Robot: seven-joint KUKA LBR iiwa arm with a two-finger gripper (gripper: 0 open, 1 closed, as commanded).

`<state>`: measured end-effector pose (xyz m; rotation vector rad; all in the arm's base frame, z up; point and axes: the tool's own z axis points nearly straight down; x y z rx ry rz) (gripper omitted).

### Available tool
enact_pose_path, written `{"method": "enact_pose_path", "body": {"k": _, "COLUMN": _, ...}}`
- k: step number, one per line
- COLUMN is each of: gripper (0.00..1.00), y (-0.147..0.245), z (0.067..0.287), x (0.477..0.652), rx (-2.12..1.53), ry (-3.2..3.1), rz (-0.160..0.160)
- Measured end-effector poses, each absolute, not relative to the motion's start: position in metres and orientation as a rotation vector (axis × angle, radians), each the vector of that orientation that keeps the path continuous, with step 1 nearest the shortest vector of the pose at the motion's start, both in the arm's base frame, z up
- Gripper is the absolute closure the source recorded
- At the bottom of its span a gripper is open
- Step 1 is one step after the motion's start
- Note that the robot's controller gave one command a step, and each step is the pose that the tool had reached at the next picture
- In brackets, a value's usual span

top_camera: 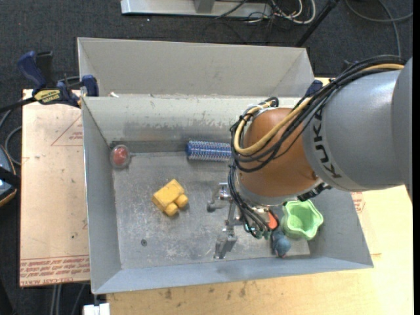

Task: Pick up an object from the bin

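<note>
Your gripper (222, 225) sits low over the bin (98, 195) floor, front-centre, a little right of the middle. Its fingers (225, 245) are spread apart, one tip toward the bin's centre, the other near the front wall. Bare grey floor shows between them.

The arm (367, 136) comes in from the right. Its orange cover (275, 156) and cables hang over the right half of the bin and hide the floor beneath.

Things nearest the gripper:
- Yellow block (170, 197): left of the fingers on the open floor, lying apart from them. It is the closest loose thing on that side.
- Green cup (302, 218): scalloped rim, right of the gripper, near the front-right corner, partly under the wrist.
- Small blue-grey lump (281, 245): just in front of the green cup, against the front wall. You cannot tell what kind of thing it is.

Further off:
- Blue brush (209, 150): lying along the foot of the back wall, its right end hidden behind the orange cover.
- Red ball (119, 155): back-left corner, well apart from everything else.

No thing touches the fingers. The yellow block and the green cup flank the gripper on either side.
</note>
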<state>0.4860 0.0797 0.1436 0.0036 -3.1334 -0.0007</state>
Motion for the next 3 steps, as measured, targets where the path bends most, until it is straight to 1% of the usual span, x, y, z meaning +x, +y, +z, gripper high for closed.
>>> {"method": "enact_pose_path", "body": {"k": 1, "gripper": 0.0, "y": 0.182, "z": 0.073, "x": 0.555, "rx": 0.229, "ry": -3.136, "rz": -0.001}}
{"method": "enact_pose_path", "body": {"k": 2, "gripper": 0.0, "y": 0.166, "z": 0.1, "x": 0.58, "rx": 1.261, "ry": -2.883, "rz": -0.001}}
{"method": "enact_pose_path", "body": {"k": 3, "gripper": 0.0, "y": 0.236, "z": 0.105, "x": 0.604, "rx": 1.418, "ry": -2.814, "rz": 0.002}}
